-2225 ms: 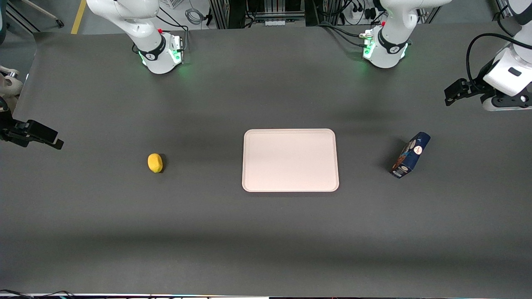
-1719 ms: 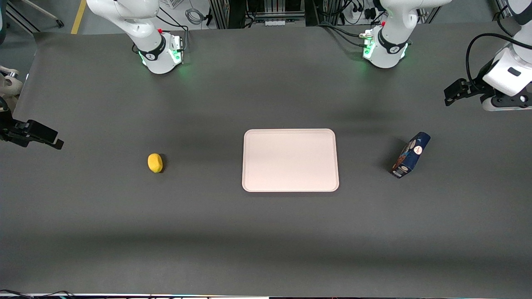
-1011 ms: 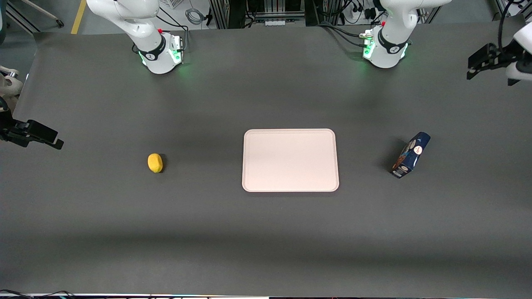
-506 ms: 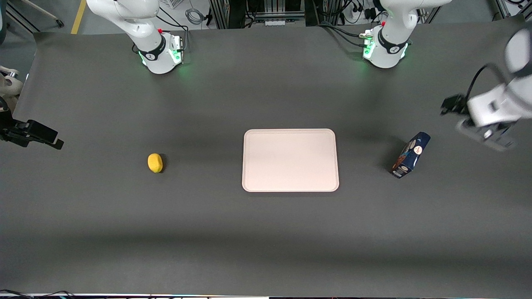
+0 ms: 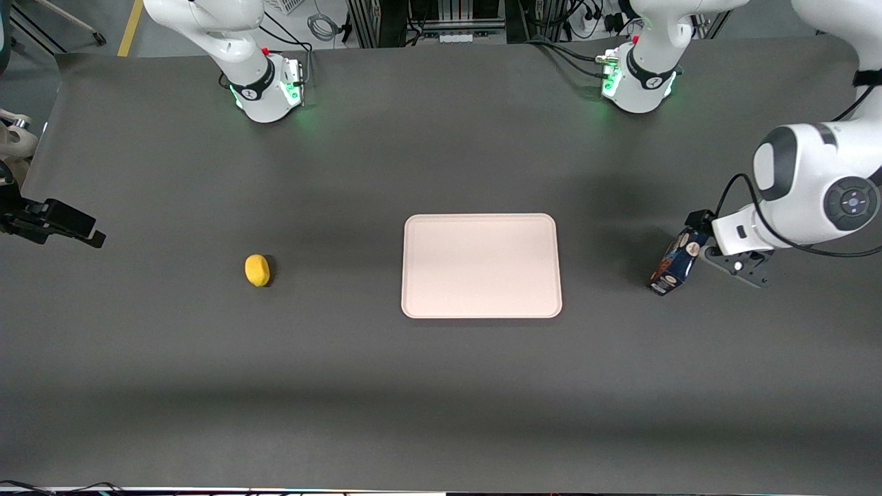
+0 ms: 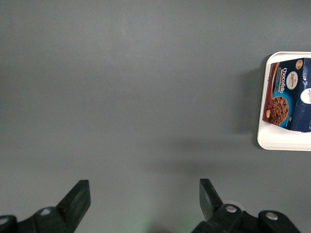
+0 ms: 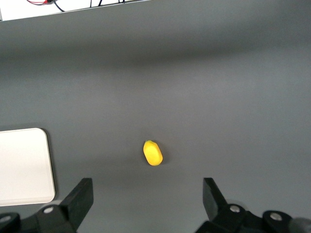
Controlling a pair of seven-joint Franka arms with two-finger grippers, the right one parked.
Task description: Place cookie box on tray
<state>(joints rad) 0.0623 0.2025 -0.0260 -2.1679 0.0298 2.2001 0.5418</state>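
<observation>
Cookie box is untouched on the table, well apart from the tray; the gripper has been swung in just beside it, fingers spread, so a grasp is judged imminent

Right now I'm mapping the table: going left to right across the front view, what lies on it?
Lemon → tray → cookie box → gripper, open, just beside the box.
</observation>
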